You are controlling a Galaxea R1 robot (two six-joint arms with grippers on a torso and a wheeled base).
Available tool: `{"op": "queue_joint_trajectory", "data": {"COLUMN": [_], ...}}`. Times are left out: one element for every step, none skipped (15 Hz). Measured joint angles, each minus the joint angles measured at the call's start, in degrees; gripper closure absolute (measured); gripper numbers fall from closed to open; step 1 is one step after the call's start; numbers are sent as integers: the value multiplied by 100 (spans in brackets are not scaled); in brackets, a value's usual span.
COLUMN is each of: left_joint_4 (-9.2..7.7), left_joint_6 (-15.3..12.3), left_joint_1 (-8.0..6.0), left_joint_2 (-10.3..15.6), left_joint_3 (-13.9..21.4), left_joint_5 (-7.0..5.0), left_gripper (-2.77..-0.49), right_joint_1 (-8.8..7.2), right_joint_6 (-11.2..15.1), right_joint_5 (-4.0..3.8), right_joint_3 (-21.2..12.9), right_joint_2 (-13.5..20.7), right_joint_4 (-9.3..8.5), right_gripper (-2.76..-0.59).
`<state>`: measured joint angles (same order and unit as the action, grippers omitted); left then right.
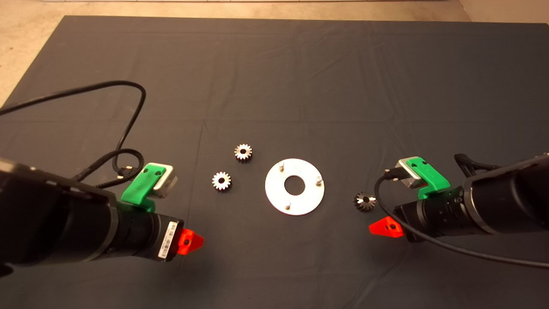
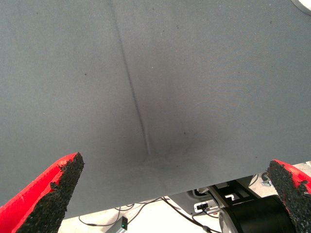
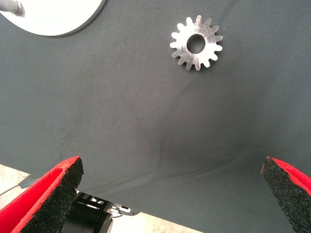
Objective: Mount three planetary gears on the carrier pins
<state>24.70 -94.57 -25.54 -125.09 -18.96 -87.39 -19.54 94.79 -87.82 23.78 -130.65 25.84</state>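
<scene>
Honestly, the right gripper [image 3: 170,194], fingers spread wide, should probably drop squarely over the nearest planetary gear [image 3: 196,42] beside the disc [image 1: 294,186]. Left gripper [image 2: 170,194] waits near the mat's edge, released too.

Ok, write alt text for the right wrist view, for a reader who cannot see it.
A small silvery planetary gear lies flat on the dark mat, apart from the edge of the shiny carrier disc, which has one pin showing. The right tool is open, its red fingers wide apart and holding nothing.
</scene>
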Motion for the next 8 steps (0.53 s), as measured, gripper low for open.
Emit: {"op": "queue_joint_trajectory", "data": {"left_joint_4": [0, 0, 0, 0, 0, 0, 0, 0], "left_joint_6": [-9, -10, -10, -10, -10, -10, -11, -11], "left_joint_1": [0, 0, 0, 0, 0, 0, 0, 0], "left_joint_2": [-2, -2, -2, -2, -2, 0, -2, -2], "left_joint_3": [0, 0, 0, 0, 0, 0, 0, 0], "left_joint_5": [0, 2, 2, 0, 2, 2, 2, 2], "left_gripper": [-275, -275, -275, -275, -275, -275, -275, -275], "right_joint_1": [0, 0, 0, 0, 0, 0, 0, 0], "right_joint_6": [0, 0, 0, 0, -1, -6, -45, -97], "right_joint_5": [0, 0, -2, -1, 0, 0, 4, 1], "right_joint_3": [0, 0, 0, 0, 2, 19, 81, 181], "right_joint_2": [0, 0, 0, 0, 0, 0, 0, 0], "right_joint_4": [0, 0, 0, 0, 0, 0, 0, 0], "right_gripper": [-275, -275, -275, -275, -275, -275, -275, -275]}}
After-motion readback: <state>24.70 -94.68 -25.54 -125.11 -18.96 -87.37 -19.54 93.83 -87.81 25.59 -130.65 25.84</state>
